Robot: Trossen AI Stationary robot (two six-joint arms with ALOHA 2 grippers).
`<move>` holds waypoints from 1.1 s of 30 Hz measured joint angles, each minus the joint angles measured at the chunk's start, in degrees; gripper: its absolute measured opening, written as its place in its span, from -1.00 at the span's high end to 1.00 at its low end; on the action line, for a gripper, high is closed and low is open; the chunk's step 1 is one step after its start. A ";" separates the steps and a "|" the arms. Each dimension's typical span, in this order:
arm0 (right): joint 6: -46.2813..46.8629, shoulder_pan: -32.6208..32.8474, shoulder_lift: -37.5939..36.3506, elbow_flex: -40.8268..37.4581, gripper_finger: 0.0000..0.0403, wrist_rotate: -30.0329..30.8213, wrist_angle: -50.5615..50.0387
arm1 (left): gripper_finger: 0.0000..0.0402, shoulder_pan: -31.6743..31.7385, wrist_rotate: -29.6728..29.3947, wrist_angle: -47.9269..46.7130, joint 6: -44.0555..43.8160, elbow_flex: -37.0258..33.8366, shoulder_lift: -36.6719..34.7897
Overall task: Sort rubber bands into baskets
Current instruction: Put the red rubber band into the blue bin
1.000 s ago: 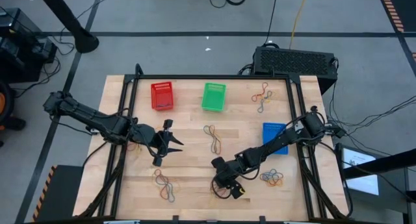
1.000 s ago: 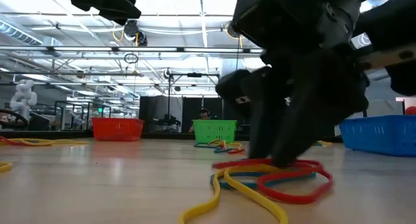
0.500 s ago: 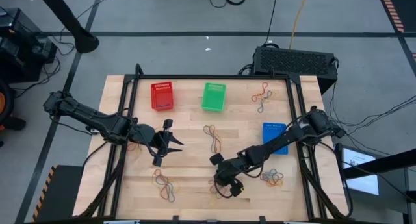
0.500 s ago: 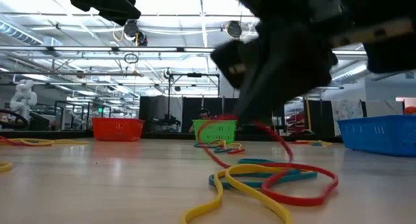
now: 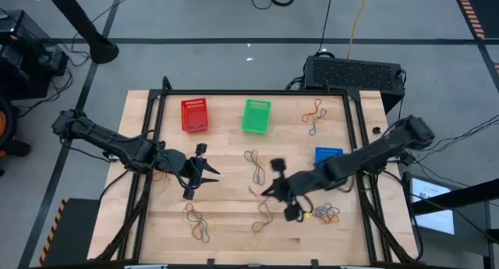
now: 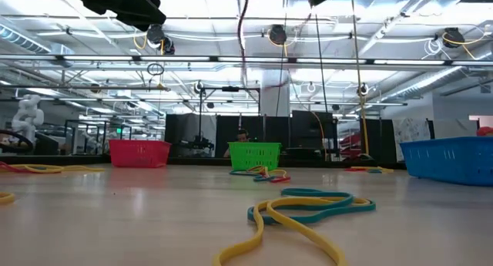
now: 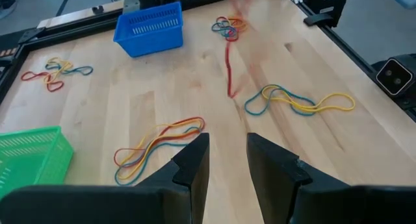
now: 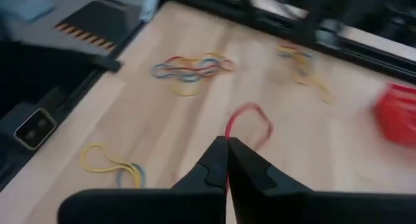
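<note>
In the high view, the right gripper has been lifted off the pile of yellow and teal rubber bands near the wooden table's front edge and now stands further toward the middle, while the left gripper waits unmoved toward the left edge. In the low view, the thin red rubber band that lay on that pile a second ago hangs stretched into a long loop, its long axis nearly upright, one end pointing down at the table; only yellow and teal bands are left below. In the left wrist view, the left jaws are seen slightly parted and empty. In the right wrist view, the right jaws are closed on the red band. One band is thus judged picked and ready for the red plastic lattice basket at the rear-left corner.
</note>
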 joint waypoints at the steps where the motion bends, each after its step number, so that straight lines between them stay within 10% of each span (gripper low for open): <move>1: 1.12 0.00 -1.74 0.00 1.00 1.55 -1.94 | 0.45 0.02 -0.23 -0.53 0.07 0.00 0.00; 11: 24.53 -0.59 -13.51 0.02 1.00 18.92 -36.29 | 0.45 1.32 -15.68 -4.34 -1.64 -3.07 -0.02; 20: 56.64 -1.55 -12.93 0.00 1.00 15.94 -71.28 | 0.45 6.76 -16.47 -5.59 -6.86 -5.47 -0.02; 33: 67.04 -1.53 -12.54 -5.19 1.00 2.86 -72.55 | 0.45 7.85 -16.41 -5.07 -7.52 -5.84 -0.02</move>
